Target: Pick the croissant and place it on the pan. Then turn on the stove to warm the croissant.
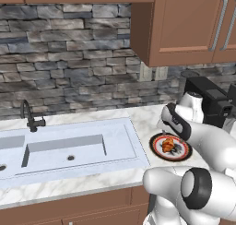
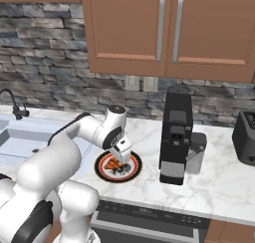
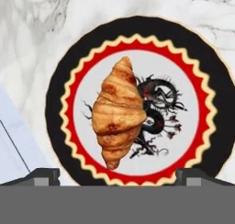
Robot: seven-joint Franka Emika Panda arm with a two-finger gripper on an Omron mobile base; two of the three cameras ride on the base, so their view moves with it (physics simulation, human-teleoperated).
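The croissant [image 3: 118, 113] lies golden-brown on a round plate [image 3: 59, 94] with a black and red rim, on the marble counter. My gripper [image 3: 118, 177] hangs open straight above it, its two fingertips [image 3: 43, 175] spread wide to either side of the pastry and touching nothing. From the base, the croissant [image 1: 168, 145] [image 2: 115, 164] sits just under the hand, and the gripper [image 2: 121, 159] hovers a little above the plate [image 2: 133, 173]. The pan and the stove are out of view.
A sink [image 1: 69, 148] with a black faucet [image 1: 30, 118] lies left of the plate [image 1: 156, 150]. A black coffee machine [image 2: 175, 137] stands close on its right, a dark toaster [image 2: 245, 137] farther right. Wooden cabinets [image 2: 169, 33] hang overhead.
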